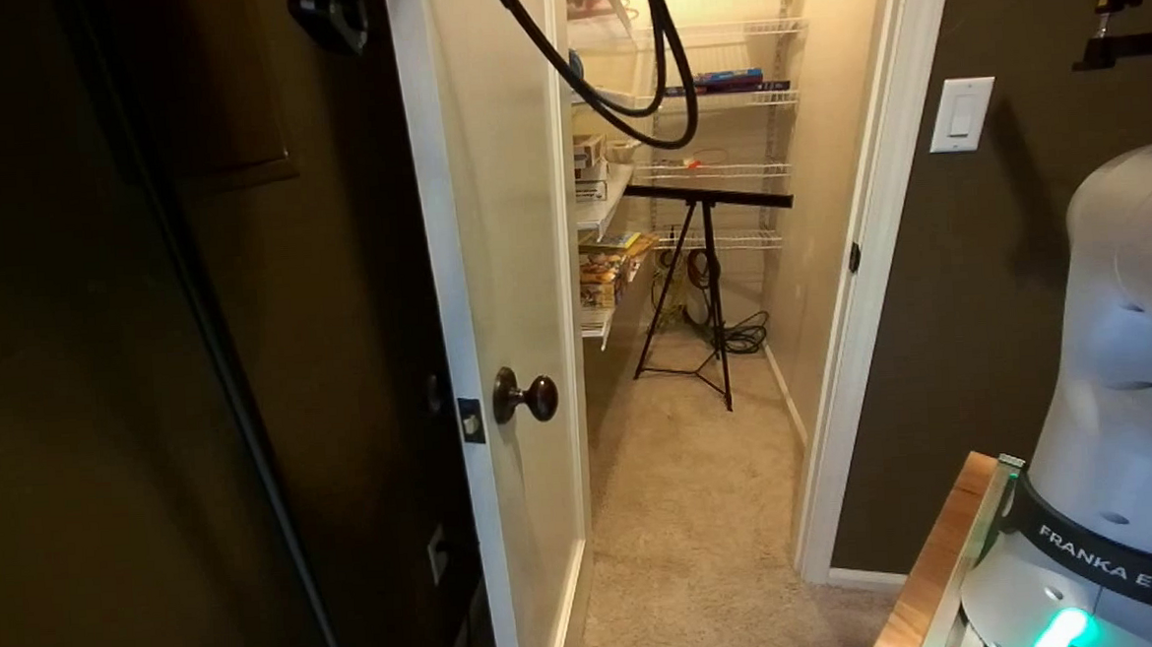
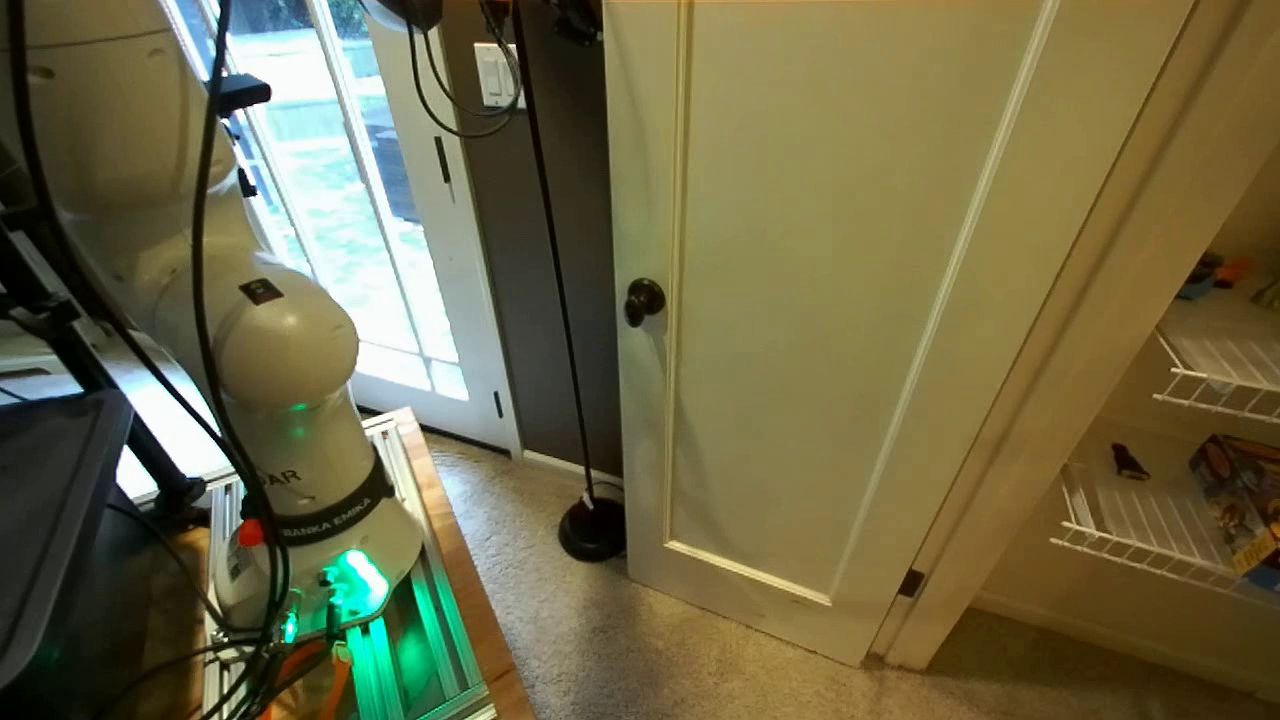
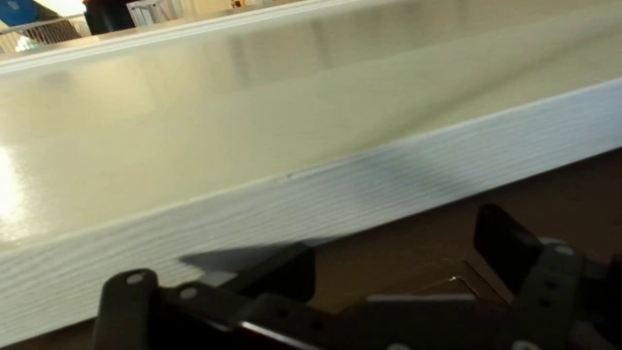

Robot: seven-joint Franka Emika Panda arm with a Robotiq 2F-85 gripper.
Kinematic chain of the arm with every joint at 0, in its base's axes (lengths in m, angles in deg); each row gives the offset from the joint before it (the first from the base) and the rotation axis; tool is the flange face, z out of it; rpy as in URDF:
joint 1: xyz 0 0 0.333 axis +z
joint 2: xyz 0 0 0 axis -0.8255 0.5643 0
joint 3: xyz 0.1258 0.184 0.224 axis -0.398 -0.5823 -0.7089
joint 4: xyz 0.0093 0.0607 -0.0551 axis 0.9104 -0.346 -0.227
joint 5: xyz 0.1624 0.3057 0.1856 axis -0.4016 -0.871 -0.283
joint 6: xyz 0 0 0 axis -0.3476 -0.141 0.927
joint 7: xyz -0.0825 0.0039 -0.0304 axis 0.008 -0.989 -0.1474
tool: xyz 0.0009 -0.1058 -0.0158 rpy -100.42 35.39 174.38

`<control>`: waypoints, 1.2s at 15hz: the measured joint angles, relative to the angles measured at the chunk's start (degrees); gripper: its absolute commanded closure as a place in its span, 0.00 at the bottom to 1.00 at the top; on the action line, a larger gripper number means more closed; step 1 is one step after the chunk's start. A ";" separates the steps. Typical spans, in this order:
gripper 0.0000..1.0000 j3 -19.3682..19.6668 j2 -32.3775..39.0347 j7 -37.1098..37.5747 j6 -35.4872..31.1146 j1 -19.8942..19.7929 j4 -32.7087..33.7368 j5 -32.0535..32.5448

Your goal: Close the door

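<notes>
The white door (image 1: 526,504) stands open, swung out of the closet doorway. Its free edge and dark round knob (image 1: 538,397) show in an exterior view. Its flat face (image 2: 820,330) and knob (image 2: 643,302) also show in another exterior view. In the wrist view the door face (image 3: 291,121) and its pale edge (image 3: 388,180) cross the picture. My gripper (image 3: 396,253) is open, with nothing between the fingers. It is beside the door's edge. One finger overlaps that edge and casts a shadow on it; whether it touches I cannot tell. The exterior views cut off most of the gripper at the top.
A dark brown glossy panel (image 1: 215,402) is beyond the door's free edge. The closet holds wire shelves (image 1: 716,170) and a black tripod stand (image 1: 712,287). A round black stand base (image 2: 592,528) is on the carpet near the door. Black cables (image 1: 668,112) hang from above.
</notes>
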 measured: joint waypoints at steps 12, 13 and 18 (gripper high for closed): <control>0.00 1.24 -12.35 1.48 12.74 0.71 -11.65 -9.78; 0.00 1.73 -13.21 1.94 14.06 0.64 -12.51 -10.56; 0.00 11.35 -14.13 2.80 12.24 -4.53 -16.86 -10.72</control>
